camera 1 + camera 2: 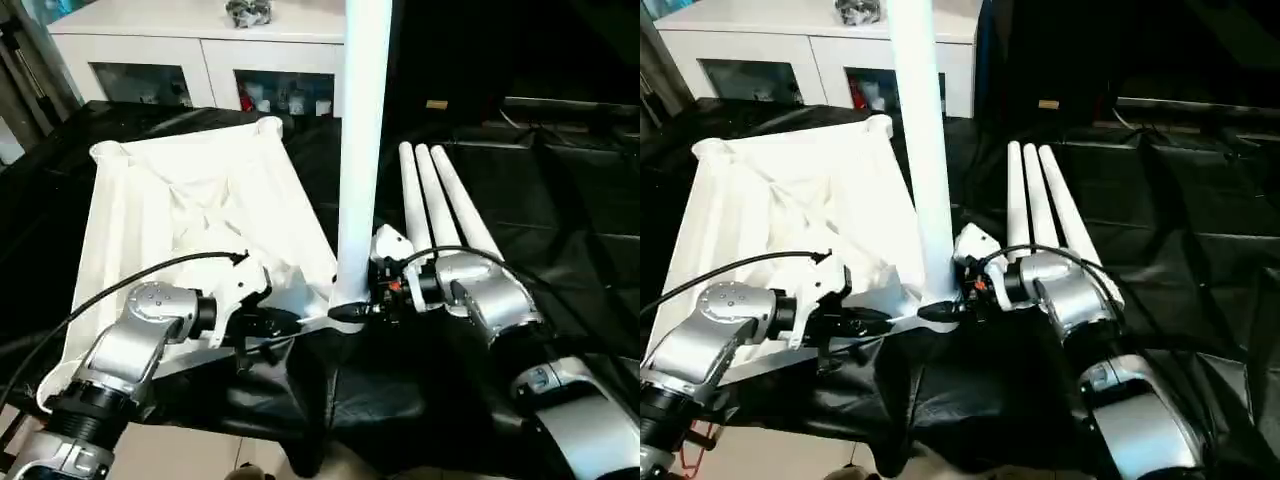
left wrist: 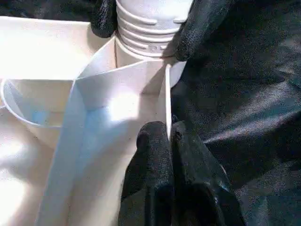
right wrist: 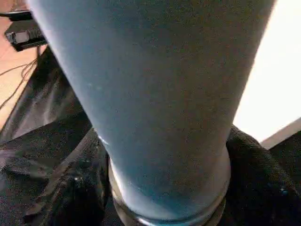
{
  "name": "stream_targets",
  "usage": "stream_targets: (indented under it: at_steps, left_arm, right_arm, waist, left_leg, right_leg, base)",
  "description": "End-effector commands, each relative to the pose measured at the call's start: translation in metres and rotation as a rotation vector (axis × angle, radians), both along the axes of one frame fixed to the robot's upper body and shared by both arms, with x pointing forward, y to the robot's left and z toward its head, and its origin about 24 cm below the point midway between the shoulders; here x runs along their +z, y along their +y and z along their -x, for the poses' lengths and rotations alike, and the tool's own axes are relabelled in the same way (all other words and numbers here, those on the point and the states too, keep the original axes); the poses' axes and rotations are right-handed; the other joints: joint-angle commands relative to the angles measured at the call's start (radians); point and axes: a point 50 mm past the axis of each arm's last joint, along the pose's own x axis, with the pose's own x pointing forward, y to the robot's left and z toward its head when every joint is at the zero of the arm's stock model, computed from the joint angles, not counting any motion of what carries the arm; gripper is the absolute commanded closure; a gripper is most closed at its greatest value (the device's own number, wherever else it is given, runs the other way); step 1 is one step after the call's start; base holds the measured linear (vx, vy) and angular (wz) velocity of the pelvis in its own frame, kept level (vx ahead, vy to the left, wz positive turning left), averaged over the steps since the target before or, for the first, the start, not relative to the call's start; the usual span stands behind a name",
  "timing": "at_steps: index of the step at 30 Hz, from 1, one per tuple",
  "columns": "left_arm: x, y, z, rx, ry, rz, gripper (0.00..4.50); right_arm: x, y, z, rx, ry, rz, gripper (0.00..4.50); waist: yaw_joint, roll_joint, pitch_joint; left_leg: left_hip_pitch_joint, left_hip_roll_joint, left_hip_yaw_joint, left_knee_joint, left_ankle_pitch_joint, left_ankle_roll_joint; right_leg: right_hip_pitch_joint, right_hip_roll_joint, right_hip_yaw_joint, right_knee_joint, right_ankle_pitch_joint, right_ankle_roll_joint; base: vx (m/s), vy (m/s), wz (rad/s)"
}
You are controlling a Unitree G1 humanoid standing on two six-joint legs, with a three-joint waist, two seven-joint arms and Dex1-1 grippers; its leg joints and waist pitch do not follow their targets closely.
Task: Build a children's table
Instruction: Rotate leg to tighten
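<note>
The tabletop (image 1: 190, 210) lies upside down on the black sheet (image 1: 560, 200), ribbed underside up, on the left and middle of the work area. The left gripper (image 2: 168, 134) is pressed together on the thin rim wall of the tabletop right beside its near right corner socket (image 1: 345, 310), its 2 black fingers (image 2: 150, 160) pinching that wall from both sides.

In that socket 1 leg (image 1: 362, 130) stands upright, its threaded end (image 2: 148, 28) sitting at the socket mouth. The right gripper (image 1: 372, 300) is at the base of this leg, fingers on either side of the threaded end; I cannot tell whether they press the leg or stand just clear of it.

Just right of the standing leg, 3 more legs (image 1: 440, 200) lie side by side on the sheet, touching one another. A white cabinet (image 1: 200, 50) with glass doors stands behind the table.

Handling, as a judgement: the tabletop looks like light, stiff moulded plastic, thin at the rim, so it may flex or slide on the slick sheet unless it is held down near the socket. The legs are smooth tubes, light but long, so they will tip easily; they are best taken low, near the threaded end, where a twist carries straight into the socket.

No brand, label or writing can be read.
</note>
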Motion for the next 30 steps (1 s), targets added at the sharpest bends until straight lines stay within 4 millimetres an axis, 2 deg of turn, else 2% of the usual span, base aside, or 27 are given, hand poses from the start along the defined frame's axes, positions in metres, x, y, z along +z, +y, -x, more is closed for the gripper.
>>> stream_targets:
  at_steps: [1,2,3,5,6,7,8,9,10,11,13,15,16,17,19,21,24,26,28,29,30]
  left_arm:
    - [0.014,-0.028,-0.007,-0.037,-0.071,0.081,4.50]
    - [0.014,-0.029,-0.009,-0.022,-0.076,0.082,4.50]
    - [0.014,-0.033,-0.016,0.041,-0.098,0.086,4.50]
    - [0.015,-0.038,-0.024,0.103,-0.110,0.088,4.50]
    - [0.015,-0.041,-0.028,0.139,-0.120,0.091,4.50]
    - [0.015,-0.045,-0.032,0.175,-0.128,0.089,4.50]
    - [0.016,-0.048,-0.035,0.212,-0.132,0.088,4.50]
    - [0.016,-0.048,-0.035,0.212,-0.132,0.088,4.50]
    - [0.016,-0.053,-0.040,0.261,-0.132,0.086,4.50]
    - [0.016,-0.055,-0.042,0.291,-0.134,0.083,4.50]
    - [0.018,-0.062,-0.047,0.348,-0.138,0.089,4.50]
    - [0.018,-0.067,-0.049,0.362,-0.142,0.097,4.50]
    - [0.017,-0.070,-0.048,0.354,-0.143,0.097,4.50]
    - [0.017,-0.071,-0.047,0.346,-0.145,0.096,4.50]
    - [0.018,-0.071,-0.046,0.324,-0.153,0.096,4.50]
    - [0.018,-0.071,-0.045,0.317,-0.153,0.097,4.50]
    - [0.015,-0.065,-0.037,0.247,-0.150,0.085,4.50]
    - [0.017,-0.062,-0.033,0.202,-0.155,0.096,4.50]
    - [0.020,-0.059,-0.027,0.127,-0.165,0.117,4.50]
    - [0.020,-0.055,-0.023,0.086,-0.157,0.117,4.50]
    - [0.020,-0.053,-0.022,0.075,-0.149,0.112,4.50]
  right_arm:
    - [-0.008,0.018,-0.003,-0.107,-0.002,-0.004,1.70]
    - [-0.009,0.019,-0.005,-0.136,-0.004,-0.006,1.70]
    - [-0.012,0.023,-0.011,-0.264,-0.001,-0.015,1.70]
    - [-0.014,0.027,-0.015,-0.366,0.007,-0.025,1.72]
    - [-0.015,0.031,-0.018,-0.438,0.020,-0.042,1.72]
    - [-0.017,0.035,-0.020,-0.513,0.038,-0.057,1.72]
    - [-0.018,0.038,-0.022,-0.574,0.054,-0.066,1.72]
    - [-0.018,0.038,-0.022,-0.574,0.054,-0.066,1.72]
    - [-0.019,0.044,-0.024,-0.658,0.063,-0.066,1.72]
    - [-0.019,0.046,-0.025,-0.682,0.059,-0.063,1.72]
    - [-0.020,0.053,-0.026,-0.728,0.028,-0.043,1.72]
    - [-0.017,0.058,-0.027,-0.723,-0.013,-0.047,1.72]
    - [-0.015,0.059,-0.028,-0.725,-0.014,-0.074,1.37]
    - [-0.013,0.060,-0.028,-0.729,-0.010,-0.091,1.37]
    - [-0.010,0.058,-0.030,-0.726,-0.011,-0.110,1.00]
    - [-0.009,0.058,-0.031,-0.723,-0.015,-0.112,0.96]
    - [-0.002,0.050,-0.035,-0.673,-0.064,-0.108,0.58]
    - [0.000,0.046,-0.035,-0.607,-0.077,-0.111,0.58]
    - [0.003,0.039,-0.032,-0.482,-0.104,-0.106,0.58]
    - [0.005,0.034,-0.029,-0.394,-0.116,-0.102,0.58]
    - [0.005,0.032,-0.027,-0.357,-0.117,-0.102,0.58]
  waist:
    - [-0.003,0.003,-0.070]
    - [-0.008,0.005,-0.068]
    - [-0.012,0.004,-0.068]
    - [-0.020,0.001,-0.069]
    - [-0.023,-0.002,-0.069]
    - [-0.026,-0.002,-0.068]
    - [-0.032,-0.002,-0.068]
    - [-0.033,-0.002,-0.070]
    - [-0.035,-0.008,-0.068]
    - [-0.034,-0.006,-0.069]
    - [-0.033,-0.010,-0.069]
    - [-0.029,-0.011,-0.071]
    - [-0.029,-0.011,-0.072]
    - [-0.027,-0.014,-0.074]
    - [-0.027,-0.012,-0.074]
    - [-0.026,-0.010,-0.074]
    - [-0.027,-0.005,-0.076]
    - [-0.030,0.002,-0.076]
    - [-0.028,0.001,-0.078]
    - [-0.026,-0.002,-0.077]
    - [-0.022,0.001,-0.078]
  left_leg:
    - [0.009,0.019,-0.003,-0.069,-0.226,0.033]
    - [0.011,0.018,-0.001,-0.069,-0.235,0.027]
    - [0.011,0.015,-0.002,-0.070,-0.238,0.015]
    - [0.013,0.012,-0.004,-0.070,-0.242,0.000]
    - [0.013,0.012,-0.005,-0.071,-0.248,0.000]
    - [0.015,0.012,-0.003,-0.069,-0.250,0.002]
    - [0.013,0.010,-0.003,-0.069,-0.248,0.002]
    - [0.011,0.010,-0.005,-0.069,-0.239,0.002]
    - [0.012,0.010,-0.003,-0.069,-0.242,0.008]
    - [0.012,0.010,-0.002,-0.067,-0.236,0.009]
    - [0.012,0.011,-0.002,-0.068,-0.221,0.009]
    - [0.008,0.012,-0.001,-0.067,-0.210,0.017]
    - [0.008,0.012,-0.001,-0.067,-0.207,0.020]
    - [0.006,0.012,0.000,-0.066,-0.195,0.028]
    - [0.004,0.012,0.000,-0.066,-0.182,0.037]
    - [0.004,0.012,0.001,-0.065,-0.175,0.042]
    - [0.002,0.013,-0.001,-0.065,-0.175,0.046]
    - [0.002,0.014,-0.001,-0.064,-0.185,0.048]
    - [0.003,0.016,-0.002,-0.063,-0.186,0.053]
    - [0.000,0.018,0.002,-0.061,-0.173,0.067]
    - [0.002,0.020,0.002,-0.060,-0.170,0.075]
  right_leg:
    - [0.055,-0.068,0.041,-0.077,-0.292,-0.199]
    - [0.051,-0.066,0.042,-0.081,-0.308,-0.196]
    - [0.053,-0.068,0.042,-0.082,-0.326,-0.190]
    - [0.054,-0.067,0.041,-0.084,-0.353,-0.177]
    - [0.055,-0.067,0.040,-0.087,-0.364,-0.169]
    - [0.051,-0.067,0.042,-0.089,-0.367,-0.169]
    - [0.053,-0.069,0.041,-0.090,-0.377,-0.166]
    - [0.055,-0.069,0.041,-0.088,-0.372,-0.165]
    - [0.051,-0.068,0.041,-0.092,-0.379,-0.160]
    - [0.051,-0.069,0.041,-0.091,-0.377,-0.160]
    - [0.050,-0.070,0.040,-0.090,-0.368,-0.163]
    - [0.053,-0.071,0.041,-0.087,-0.338,-0.165]
    - [0.052,-0.070,0.041,-0.085,-0.326,-0.166]
    - [0.055,-0.071,0.042,-0.081,-0.296,-0.171]
    - [0.056,-0.070,0.042,-0.079,-0.267,-0.178]
    - [0.057,-0.070,0.042,-0.077,-0.250,-0.186]
    - [0.059,-0.071,0.041,-0.074,-0.231,-0.194]
    - [0.059,-0.070,0.041,-0.073,-0.214,-0.207]
    - [0.061,-0.071,0.040,-0.070,-0.198,-0.217]
    - [0.061,-0.067,0.041,-0.067,-0.156,-0.233]
    - [0.061,-0.066,0.039,-0.061,-0.139,-0.241]
  base:
    - [0.000,0.000,0.00]
    - [0.000,0.000,0.00]
    - [0.000,0.000,0.00]
    - [0.000,0.000,0.00]
    - [0.000,0.000,0.00]
    - [0.000,0.000,0.00]
    - [0.000,0.000,0.00]
    - [0.000,0.000,0.00]
    - [0.000,0.000,0.00]
    - [0.000,0.000,0.00]
    - [0.000,0.000,0.00]
    - [0.000,0.000,0.00]
    - [0.000,0.000,0.00]
    - [0.000,0.000,0.00]
    - [0.000,0.000,0.00]
    - [0.000,0.000,0.00]
    - [0.000,0.000,0.00]
    - [0.000,0.000,0.00]
    - [0.000,0.000,0.00]
    - [0.000,0.000,0.00]
    - [0.000,0.000,0.00]
